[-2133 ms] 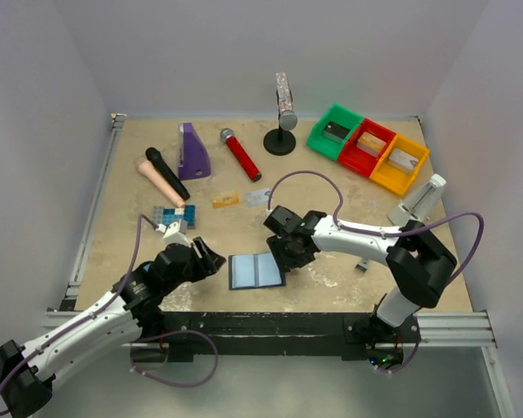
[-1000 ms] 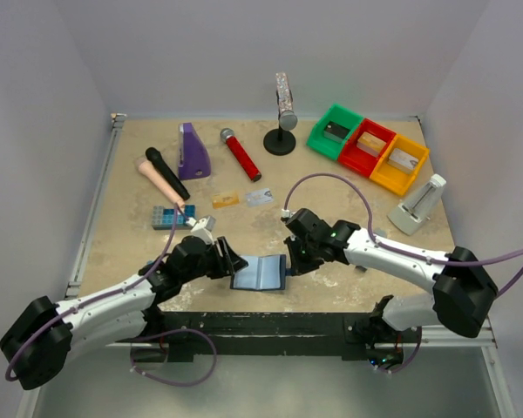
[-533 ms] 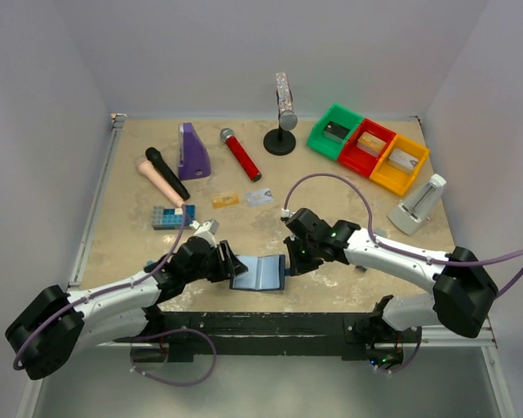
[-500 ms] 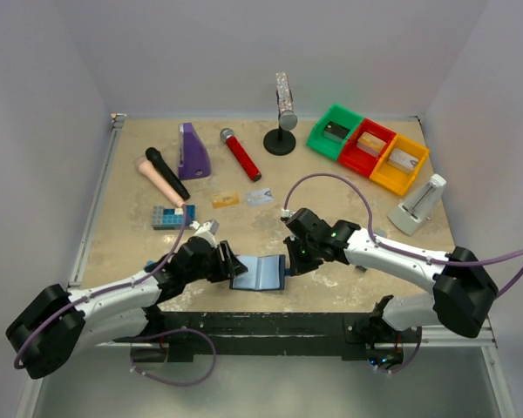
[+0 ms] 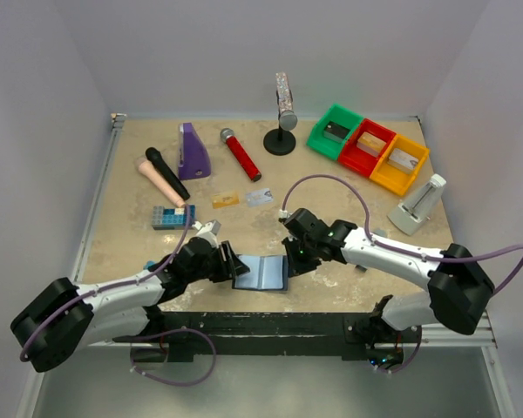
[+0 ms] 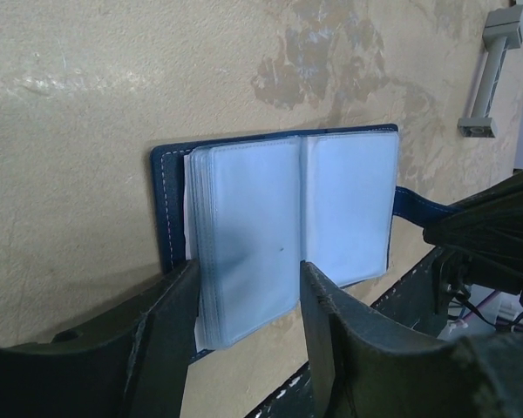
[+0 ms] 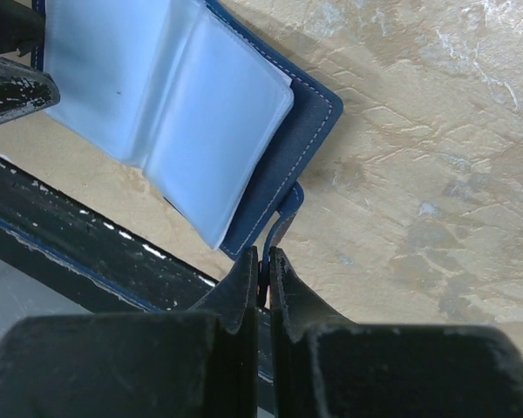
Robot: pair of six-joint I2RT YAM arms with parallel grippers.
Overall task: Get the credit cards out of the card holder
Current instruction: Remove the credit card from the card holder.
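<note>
2 white arms (image 5: 390,251) with black joints, looping purple cables (image 5: 324,178), black grippers (image 5: 288,264).

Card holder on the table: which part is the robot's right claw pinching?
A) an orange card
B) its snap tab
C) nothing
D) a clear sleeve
B: the right wrist view shows the right gripper closed on the snap tab of the card holder.

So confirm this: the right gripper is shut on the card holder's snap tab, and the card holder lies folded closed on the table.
Not quite. The card holder lies open, not folded closed, its pale sleeves spread in two pages; the left wrist view shows it. The right gripper is shut on its snap tab.
</note>
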